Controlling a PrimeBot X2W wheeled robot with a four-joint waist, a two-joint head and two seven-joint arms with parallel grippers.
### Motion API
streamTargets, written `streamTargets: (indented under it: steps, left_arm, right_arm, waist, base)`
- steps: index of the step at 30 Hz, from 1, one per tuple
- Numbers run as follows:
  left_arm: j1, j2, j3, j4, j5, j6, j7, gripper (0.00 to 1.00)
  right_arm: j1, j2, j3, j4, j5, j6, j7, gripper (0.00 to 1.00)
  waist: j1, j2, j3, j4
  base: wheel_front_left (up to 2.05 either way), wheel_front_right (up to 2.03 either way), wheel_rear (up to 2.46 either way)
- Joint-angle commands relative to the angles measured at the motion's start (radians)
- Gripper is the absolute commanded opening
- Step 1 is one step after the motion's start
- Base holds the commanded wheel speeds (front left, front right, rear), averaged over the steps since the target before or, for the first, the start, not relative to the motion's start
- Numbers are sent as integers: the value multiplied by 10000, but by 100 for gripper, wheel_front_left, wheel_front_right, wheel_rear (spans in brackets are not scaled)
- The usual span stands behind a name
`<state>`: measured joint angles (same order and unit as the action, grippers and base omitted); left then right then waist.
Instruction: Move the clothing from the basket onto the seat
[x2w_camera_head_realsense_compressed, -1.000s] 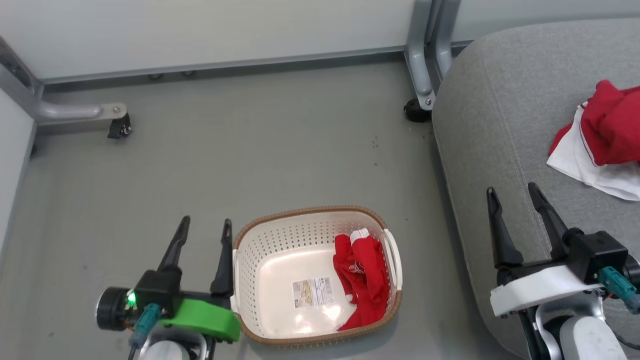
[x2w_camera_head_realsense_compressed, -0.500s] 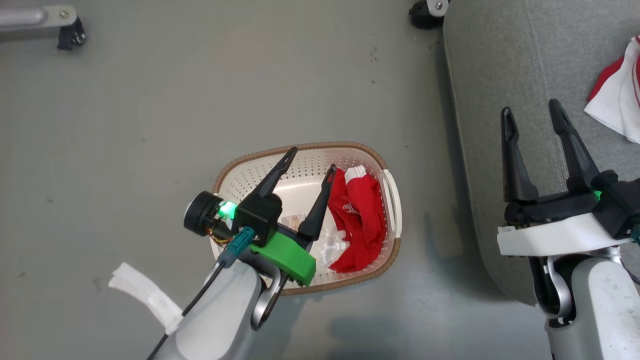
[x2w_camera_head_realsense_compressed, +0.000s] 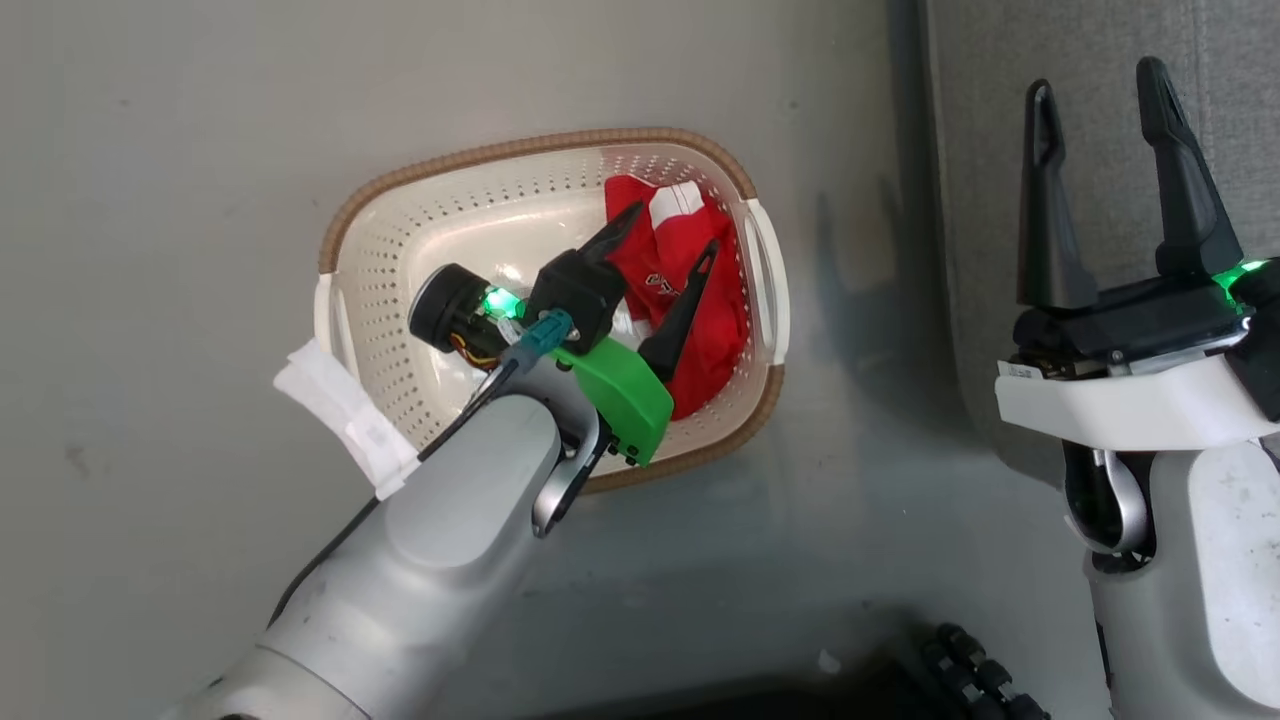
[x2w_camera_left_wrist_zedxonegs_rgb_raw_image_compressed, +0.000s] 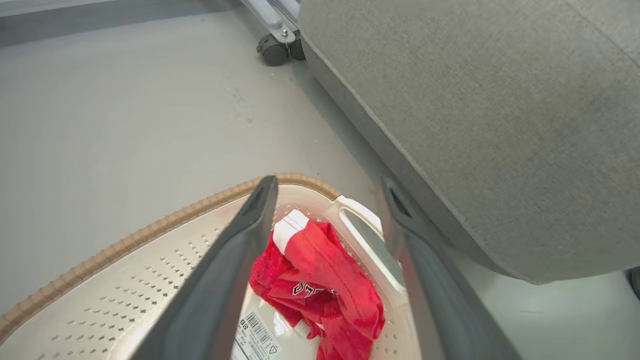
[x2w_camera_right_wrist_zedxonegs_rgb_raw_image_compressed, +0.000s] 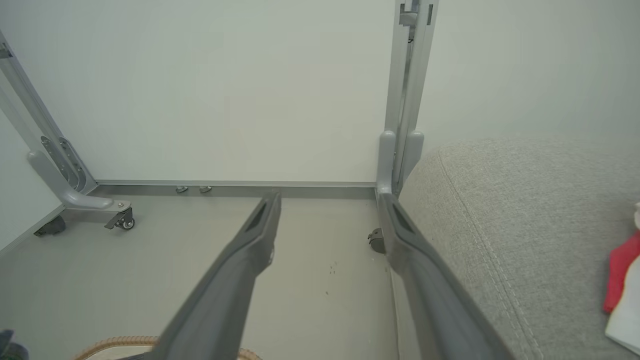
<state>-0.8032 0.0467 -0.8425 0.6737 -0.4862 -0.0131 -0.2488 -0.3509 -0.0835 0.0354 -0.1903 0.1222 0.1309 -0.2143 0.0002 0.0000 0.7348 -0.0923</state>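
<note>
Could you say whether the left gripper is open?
Open: the left gripper has its fingers spread apart, the red garment in the basket visible between them.

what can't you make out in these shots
- The red garment in the basket: head view, partly behind the left gripper; contact unclear.
- The label: left wrist view, cut by bottom edge, print too small.
- The second garment on the seat: right wrist view, cut by right edge.

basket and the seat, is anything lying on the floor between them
Nothing. In the head view, only a bare, shadowed strip of grey floor separates the basket from the seat.
</note>
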Motion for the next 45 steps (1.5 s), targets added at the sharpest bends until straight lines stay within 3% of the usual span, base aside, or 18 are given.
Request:
streamTargets:
  steps: [1,12,24,32,33,34,45]
  left_arm:
    - [-400,73,-117,214,-201,85,46,100]
    - [-1725,73,-1205,1687,-1666,223,213,100]
    - [-2488,71,-1388,3060,-3099,284,591,100]
    - [-3007,71,-1488,4034,-3678,-52,903,98]
    - [-3071,68,-1525,4147,-3664,-64,922,32]
    - [-3115,72,-1587,4298,-3628,-76,952,0]
    - [-2947,66,-2115,4868,-3540,-30,455,0]
  right_arm:
    - [-231,15,46,-23,61,-3,-108,100]
    - [-730,108,486,219,163,-3,-438,100]
    - [-894,225,788,343,388,-3,-516,100]
    - [-953,279,954,335,547,-3,-520,100]
    - [-959,287,954,340,557,-3,-520,100]
    - [-963,289,949,350,555,-3,-521,100]
    - [-985,304,985,446,400,-3,-522,100]
  waist:
    - [-2,0,1520,-636]
    - [-2,0,2661,-1128]
    - [-2,0,3230,-1597]
    - [-2,0,3455,-1950]
    - [-2,0,3457,-1970]
    - [-2,0,3448,-1983]
    - [-2,0,2887,-1747]
  base:
    - [0,0,0]
    - [0,0,0]
    - [0,0,0]
    - [0,0,0]
    - [0,0,0]
    - [0,0,0]
    - [0,0,0]
